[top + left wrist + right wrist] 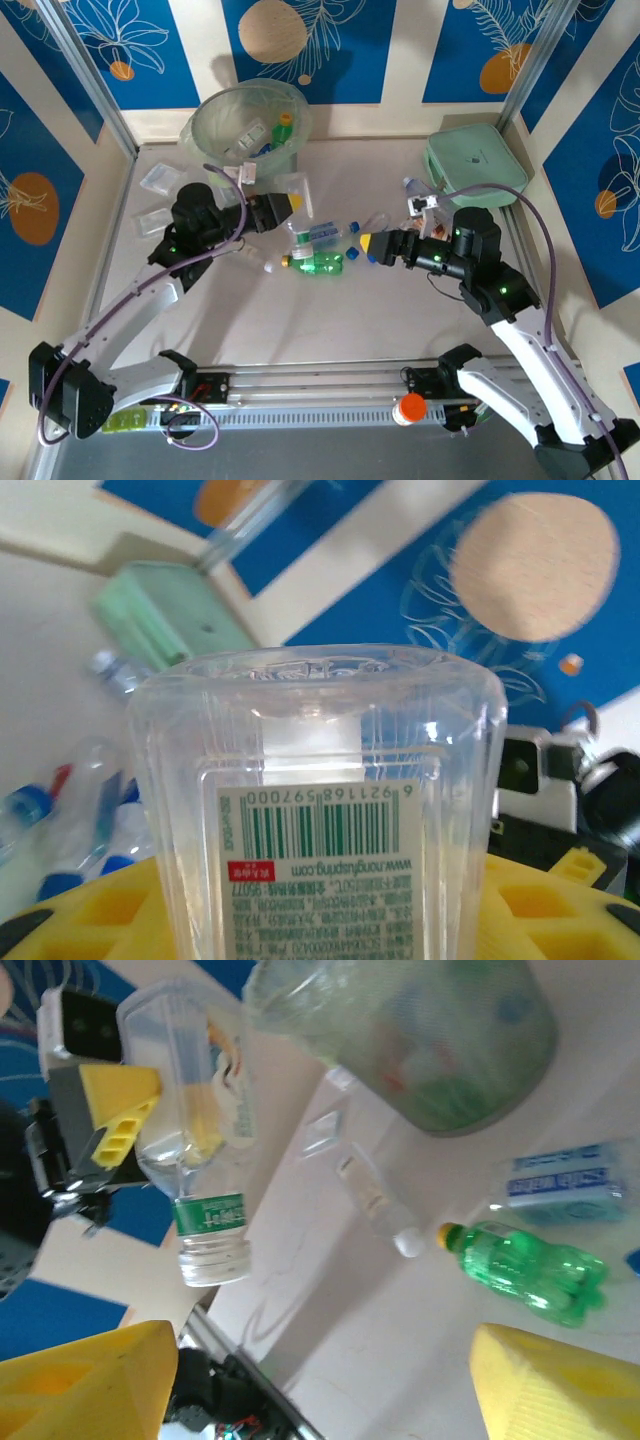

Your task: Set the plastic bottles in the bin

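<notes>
**Ana:** Above the bench (pixel 330 330), what did the left fingers (pixel 560 910) have?

**Ben:** A clear bottle (pixel 320 780). They were part-closed across its labelled body, and it hung off the bench, just short of the bin (pixel 245 125).

**Ana:** And the right fingers (pixel 550 1390)?

**Ben:** Spread wide with nothing between them, facing the loose bottles at mid-bench. A green bottle (pixel 320 262) lay there on its side, yellow cap toward the left arm.

**Ana:** How would you expect these to handle?

**Ben:** They looked empty, so I'd say very light. The walls seemed thin, and I'd expect them to dent under a hard squeeze. The plastic was smooth, so a bottle could slip or squirt out of a pinch near its rounded ends.

**Ana:** Where would you take hold, then?

**Ben:** Across the mid-body, square to its length, as the left side had done. For the green one, the ribbed waist looked best, since the fingers could settle into a groove.

**Ana:** Anything in the bin?

**Ben:** A few bottles lay inside.
</notes>
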